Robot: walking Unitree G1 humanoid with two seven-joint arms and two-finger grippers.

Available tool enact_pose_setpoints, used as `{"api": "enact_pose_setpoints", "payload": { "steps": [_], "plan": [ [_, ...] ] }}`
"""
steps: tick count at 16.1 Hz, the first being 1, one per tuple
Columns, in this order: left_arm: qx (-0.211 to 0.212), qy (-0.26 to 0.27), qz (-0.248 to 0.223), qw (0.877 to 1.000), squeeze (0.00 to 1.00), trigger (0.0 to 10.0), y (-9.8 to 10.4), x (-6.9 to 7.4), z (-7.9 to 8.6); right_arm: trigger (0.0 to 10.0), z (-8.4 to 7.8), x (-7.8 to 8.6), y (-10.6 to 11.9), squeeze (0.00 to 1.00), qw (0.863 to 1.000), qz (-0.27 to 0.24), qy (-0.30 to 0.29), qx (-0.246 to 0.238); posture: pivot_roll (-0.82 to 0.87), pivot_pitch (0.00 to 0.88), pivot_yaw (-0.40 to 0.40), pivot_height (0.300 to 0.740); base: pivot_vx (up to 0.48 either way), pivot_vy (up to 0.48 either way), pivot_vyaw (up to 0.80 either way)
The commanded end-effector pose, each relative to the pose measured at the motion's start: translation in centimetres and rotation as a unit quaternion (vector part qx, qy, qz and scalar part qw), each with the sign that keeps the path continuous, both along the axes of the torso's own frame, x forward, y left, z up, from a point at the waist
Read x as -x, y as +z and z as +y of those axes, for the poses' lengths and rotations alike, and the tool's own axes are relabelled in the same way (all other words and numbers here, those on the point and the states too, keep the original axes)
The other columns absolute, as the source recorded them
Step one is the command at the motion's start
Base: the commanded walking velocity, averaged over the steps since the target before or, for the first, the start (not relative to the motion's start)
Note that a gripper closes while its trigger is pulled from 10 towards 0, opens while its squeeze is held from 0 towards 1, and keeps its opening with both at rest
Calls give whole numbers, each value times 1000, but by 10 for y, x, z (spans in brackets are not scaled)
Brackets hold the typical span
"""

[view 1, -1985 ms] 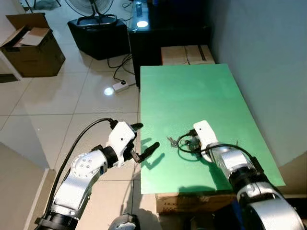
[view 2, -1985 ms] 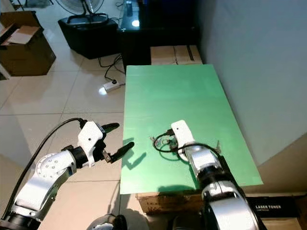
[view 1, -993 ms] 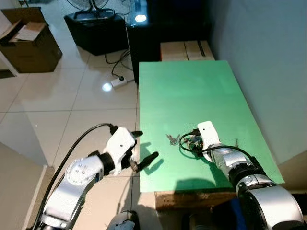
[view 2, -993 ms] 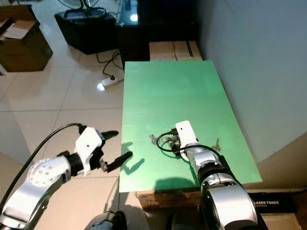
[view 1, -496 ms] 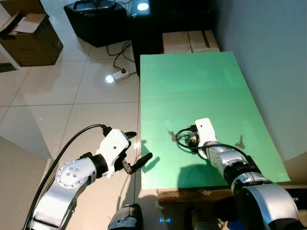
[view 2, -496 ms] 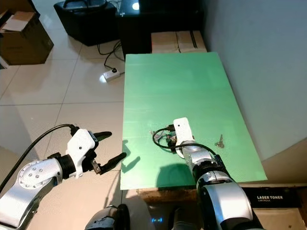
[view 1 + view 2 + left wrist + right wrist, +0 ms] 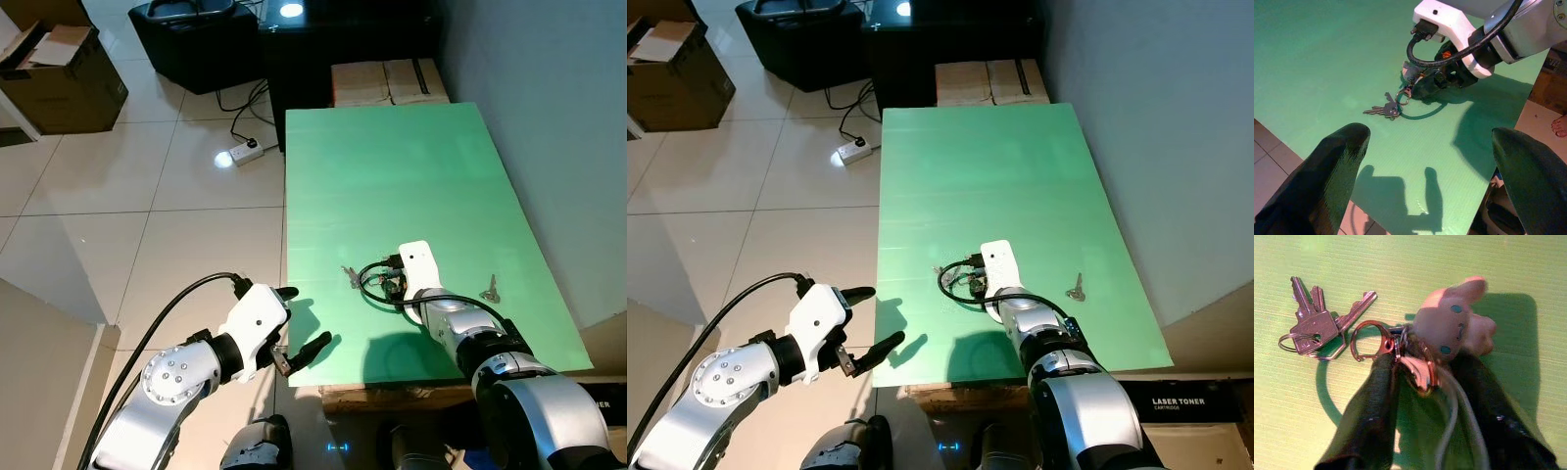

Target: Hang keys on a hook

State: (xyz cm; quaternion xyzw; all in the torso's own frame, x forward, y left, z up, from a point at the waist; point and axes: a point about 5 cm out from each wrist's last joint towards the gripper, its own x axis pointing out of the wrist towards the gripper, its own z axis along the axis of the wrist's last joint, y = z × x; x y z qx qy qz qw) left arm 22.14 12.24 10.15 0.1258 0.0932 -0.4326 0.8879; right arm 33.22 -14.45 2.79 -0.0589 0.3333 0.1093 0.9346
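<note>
A bunch of silver keys (image 7: 350,277) lies on the green table (image 7: 392,176), joined by a copper clasp to a pink charm (image 7: 1449,330). My right gripper (image 7: 1425,357) rests on the table with its two black fingers shut around the clasp and charm; the keys (image 7: 1312,323) fan out just past its tips. My left gripper (image 7: 306,318) hovers open off the table's near left corner and points at the keys (image 7: 1383,110). A single loose key (image 7: 490,287) lies to the right of my right arm.
A grey wall borders the table's right side. Cardboard boxes (image 7: 390,82) sit beyond its far end, beside a dark cabinet (image 7: 343,39). On the tiled floor to the left are a power strip (image 7: 240,152) and an open carton (image 7: 59,78). A person's foot (image 7: 1559,125) stands near the table.
My left gripper has come lower and to the right, up to the table's near left corner. The right gripper has stayed at the keychain. The camera has shifted.
</note>
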Motion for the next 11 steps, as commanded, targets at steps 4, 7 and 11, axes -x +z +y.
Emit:
{"api": "enact_pose_setpoints", "payload": {
  "steps": [4, 7, 11],
  "plan": [
    [-7, 5, -3, 1000, 0, 10000, 2, -2, 10, 0, 2, 5, -6, 0, 1000, 15, 7, -5, 117, 215, 75, 740, 0, 0, 0],
    [-3, 21, -11, 1000, 0, 10000, 4, -9, 16, 0, 2, 5, -6, 0, 1000, 10, 11, -11, 96, 196, 69, 740, 0, 0, 0],
    [51, 105, -24, 993, 0, 10000, 2, -30, 25, 0, -1, 4, -3, 0, 999, -19, 10, -24, 56, 149, 50, 740, 0, 0, 0]
  ]
}}
